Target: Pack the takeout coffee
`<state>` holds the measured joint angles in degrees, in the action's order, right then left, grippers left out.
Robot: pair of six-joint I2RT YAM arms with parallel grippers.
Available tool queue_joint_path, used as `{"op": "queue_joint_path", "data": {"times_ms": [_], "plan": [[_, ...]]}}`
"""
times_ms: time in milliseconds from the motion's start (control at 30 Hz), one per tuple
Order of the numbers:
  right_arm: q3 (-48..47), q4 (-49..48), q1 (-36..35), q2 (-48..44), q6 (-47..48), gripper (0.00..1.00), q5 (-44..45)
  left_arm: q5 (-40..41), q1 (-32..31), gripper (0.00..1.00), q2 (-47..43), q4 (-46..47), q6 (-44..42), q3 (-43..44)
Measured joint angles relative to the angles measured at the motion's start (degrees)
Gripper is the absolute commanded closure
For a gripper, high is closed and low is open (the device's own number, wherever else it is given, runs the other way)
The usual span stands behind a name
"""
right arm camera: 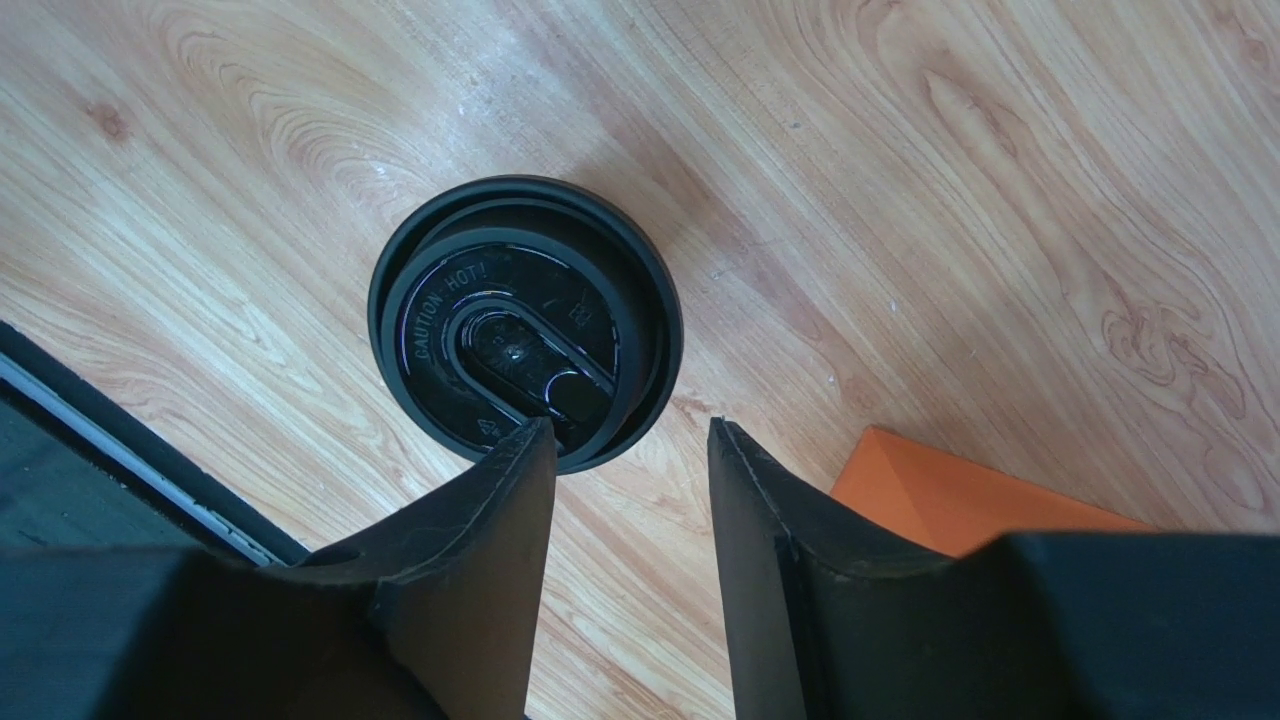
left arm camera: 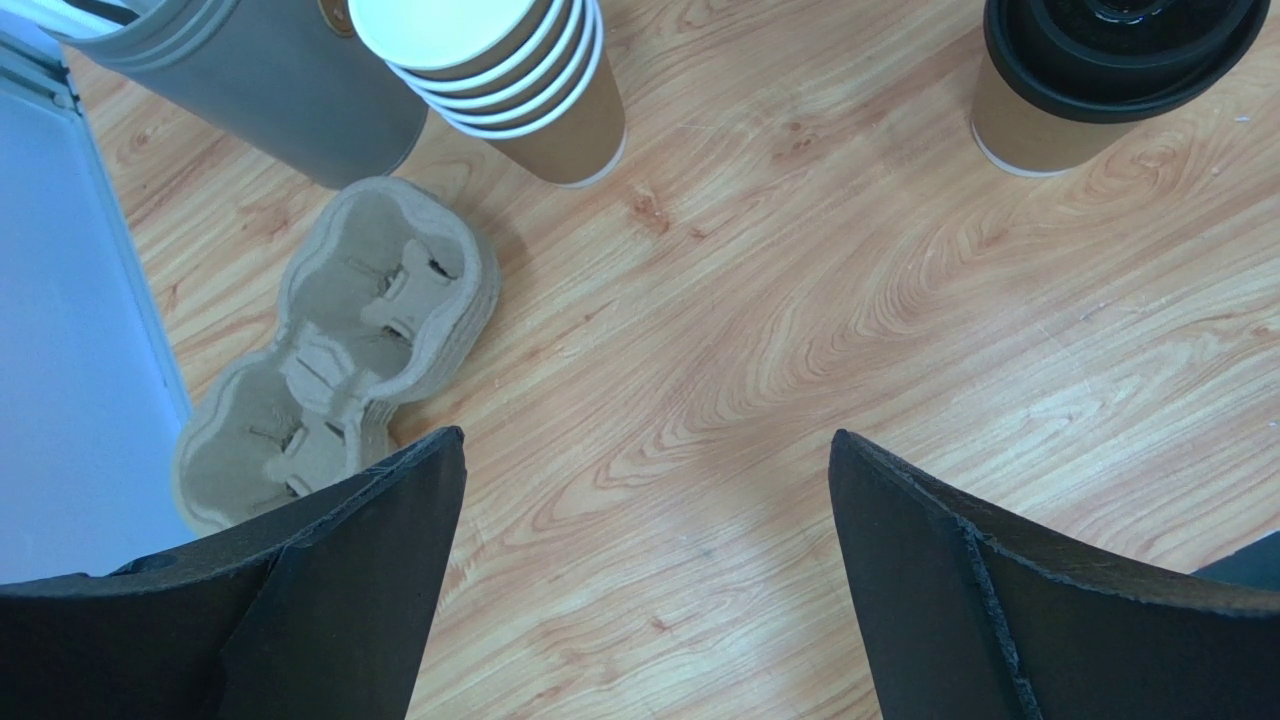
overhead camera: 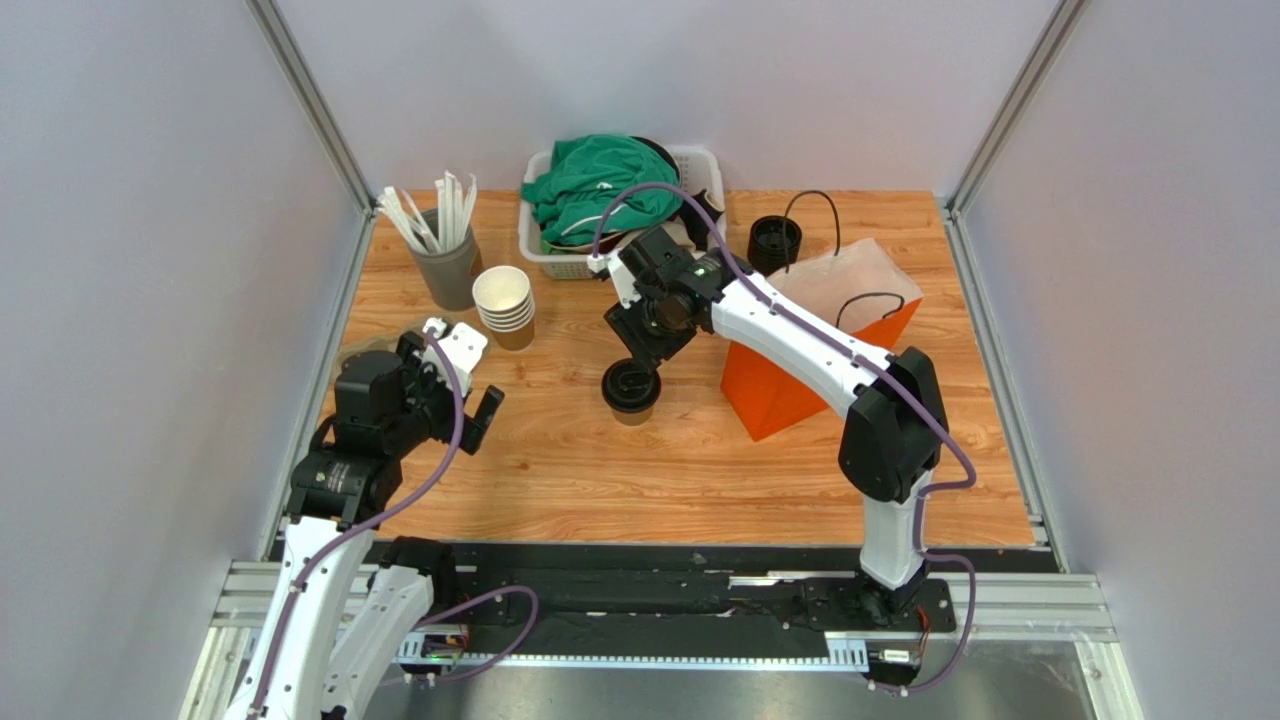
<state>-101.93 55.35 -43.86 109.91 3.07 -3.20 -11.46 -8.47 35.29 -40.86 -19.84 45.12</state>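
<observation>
One takeout coffee stands lidded on the table, near the orange paper bag, not yet packed. Right gripper hovers above its lid, jaws partly apart, empty. Left gripper gapes wide, holding nothing.

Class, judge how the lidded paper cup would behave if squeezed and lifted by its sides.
The lidded cup probably dents under a hard squeeze: its wall looks like thin paper. Its glossy black lid seems slippery. Standing upright, it may tip if nudged.
</observation>
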Motion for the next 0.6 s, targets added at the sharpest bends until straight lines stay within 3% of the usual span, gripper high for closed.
{"op": "queue_joint_path", "data": {"times_ms": [600], "plan": [[3.43,-0.44,0.15,0.39,-0.26,0.60,-1.29,0.04,0.00,0.01,0.00,0.00,-0.02,0.00]]}}
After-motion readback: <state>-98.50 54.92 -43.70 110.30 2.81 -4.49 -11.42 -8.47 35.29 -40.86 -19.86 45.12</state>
